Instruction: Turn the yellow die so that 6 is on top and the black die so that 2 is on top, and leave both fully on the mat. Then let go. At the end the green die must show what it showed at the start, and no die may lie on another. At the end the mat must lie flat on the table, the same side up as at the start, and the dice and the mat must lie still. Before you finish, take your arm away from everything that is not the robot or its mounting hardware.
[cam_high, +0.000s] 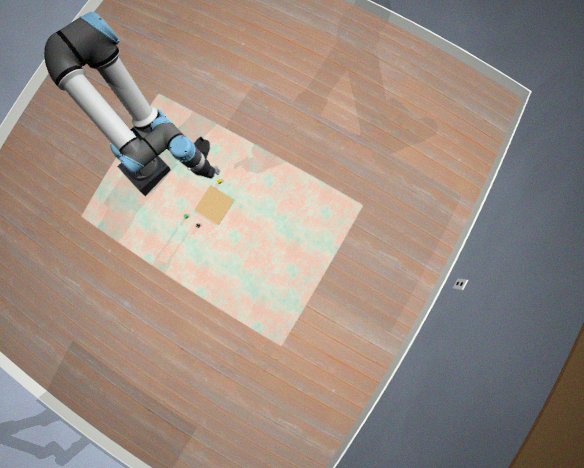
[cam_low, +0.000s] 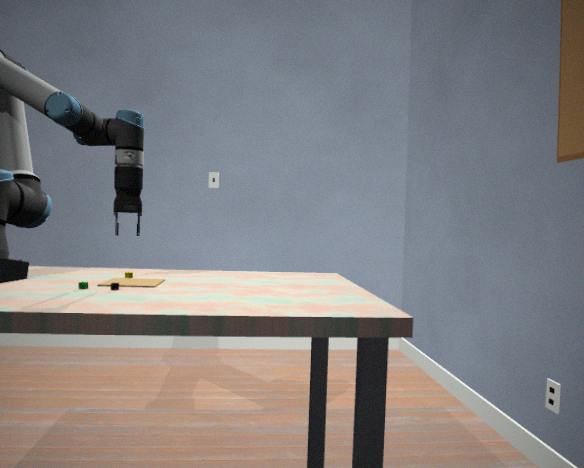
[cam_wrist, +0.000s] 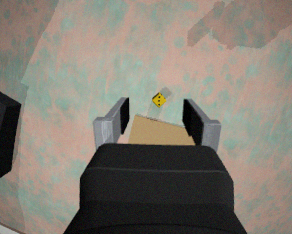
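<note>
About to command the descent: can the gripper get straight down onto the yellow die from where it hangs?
Probably yes. The gripper hangs open and empty high above the yellow die, which sits alone just off the mat, with nothing between them.
</note>
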